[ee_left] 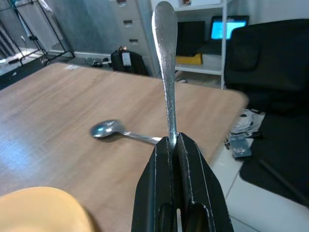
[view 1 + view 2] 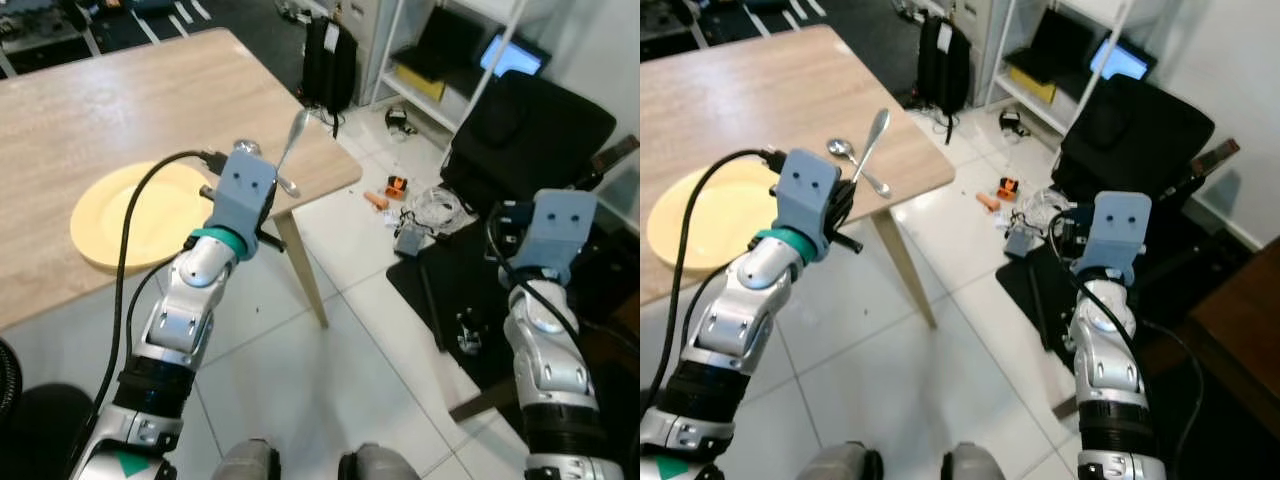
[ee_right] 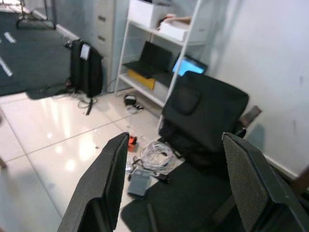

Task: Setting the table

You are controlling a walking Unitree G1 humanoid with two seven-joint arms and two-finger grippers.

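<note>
Cutlery placement was the step in hand as the left gripper point(image 1: 175, 145), its black fingers pinched tight on the handle of a piece of silver cutlery point(image 1: 165, 72), held it upright above the near corner of the wooden table point(image 2: 120, 100). The working end was hidden between the fingers, so whether it was a fork or a knife could not be told. A spoon point(image 1: 113, 130) already lay on the tabletop just beyond the gripper, to the right of the yellow plate point(image 2: 125, 215). The next move, by the look of it, called for lowering and tilting the held piece flat beside the spoon, then releasing without knocking either off the edge. The right gripper point(image 3: 176, 188) hung idle over the floor, jaws spread wide and empty. No brand, label or writing was legible anywhere.
</note>
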